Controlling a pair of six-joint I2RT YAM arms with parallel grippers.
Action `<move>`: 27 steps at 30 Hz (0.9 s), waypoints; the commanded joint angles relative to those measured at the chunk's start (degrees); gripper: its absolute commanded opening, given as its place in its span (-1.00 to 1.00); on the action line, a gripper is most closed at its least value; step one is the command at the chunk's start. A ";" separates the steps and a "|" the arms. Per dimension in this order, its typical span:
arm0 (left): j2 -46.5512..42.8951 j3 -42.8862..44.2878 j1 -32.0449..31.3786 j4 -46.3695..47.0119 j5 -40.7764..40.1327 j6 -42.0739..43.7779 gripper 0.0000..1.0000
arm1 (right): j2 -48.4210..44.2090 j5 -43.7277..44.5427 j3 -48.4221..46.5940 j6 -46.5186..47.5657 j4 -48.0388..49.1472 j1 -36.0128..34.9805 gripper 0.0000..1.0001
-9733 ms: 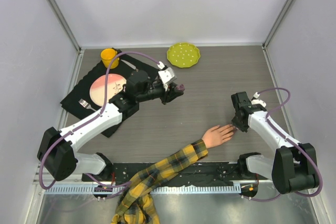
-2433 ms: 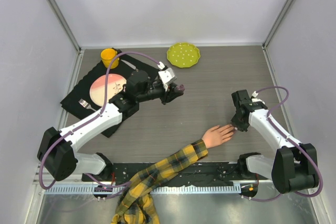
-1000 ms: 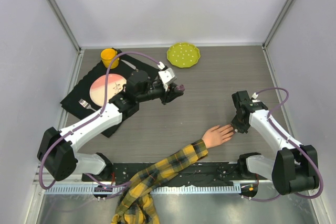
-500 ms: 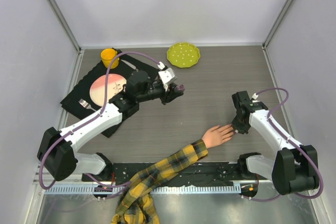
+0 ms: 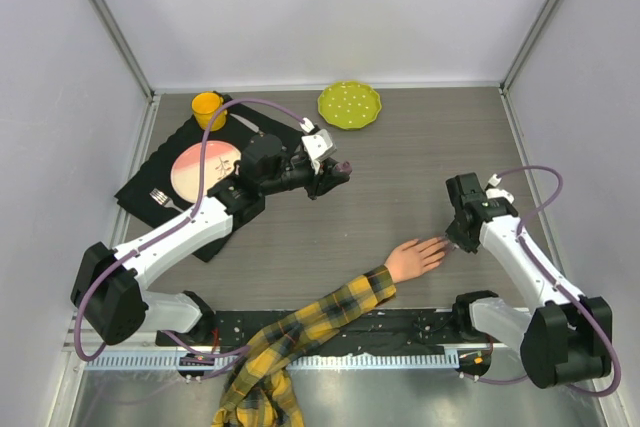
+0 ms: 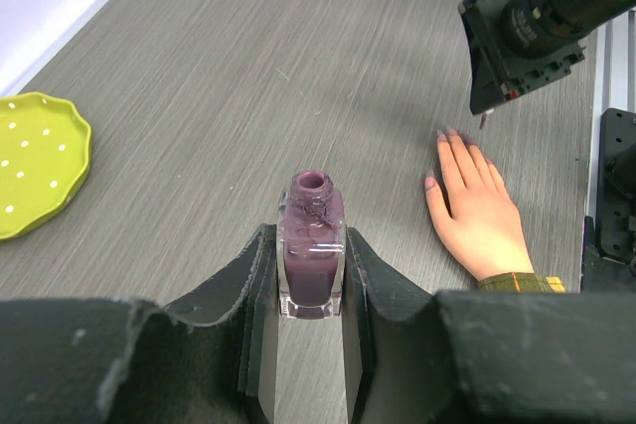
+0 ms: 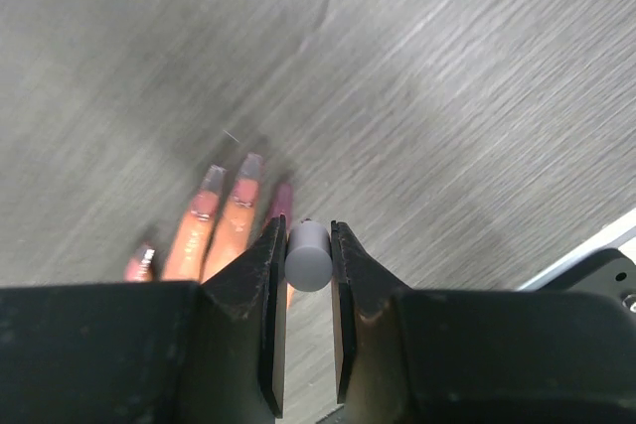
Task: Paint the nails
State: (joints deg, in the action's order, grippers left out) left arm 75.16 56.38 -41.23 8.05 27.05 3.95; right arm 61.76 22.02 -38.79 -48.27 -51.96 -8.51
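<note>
A pale mannequin hand (image 5: 415,257) with a yellow-and-black plaid sleeve (image 5: 300,332) lies palm down near the table's front. Its nails (image 7: 248,166) show purple polish in the right wrist view, somewhat blurred; they also show in the left wrist view (image 6: 449,134). My right gripper (image 7: 308,255) is shut on the grey brush cap (image 7: 308,256) and sits just above the fingertips (image 5: 458,237). My left gripper (image 6: 310,295) is shut on the open purple polish bottle (image 6: 311,245) and holds it mid-table (image 5: 335,172).
A yellow-green dotted plate (image 5: 349,104) is at the back. A black mat (image 5: 160,182) on the left carries a pink plate (image 5: 204,169), a yellow cup (image 5: 208,107) and a fork (image 5: 163,198). A black rail (image 5: 420,325) runs along the front edge.
My right arm has shifted slightly right and its wrist has turned a little over the fingertips. The left arm and the bottle have not moved.
</note>
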 commanded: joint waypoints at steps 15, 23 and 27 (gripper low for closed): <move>-1.59 0.13 -0.16 1.70 0.55 1.24 -1.00 | 3.90 0.92 -0.77 1.25 7.40 -0.10 -0.98; -1.68 0.13 -0.25 1.70 0.55 1.33 -1.00 | 5.30 1.36 -1.03 1.43 6.88 -0.01 -0.98; -1.50 0.05 -0.25 1.61 0.55 1.24 -1.00 | 5.39 1.27 -0.77 1.60 6.79 -0.10 -0.98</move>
State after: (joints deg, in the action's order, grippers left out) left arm 75.16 56.34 -41.23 7.90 27.05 4.14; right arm 67.18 21.89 -39.42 -46.94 -45.67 -8.51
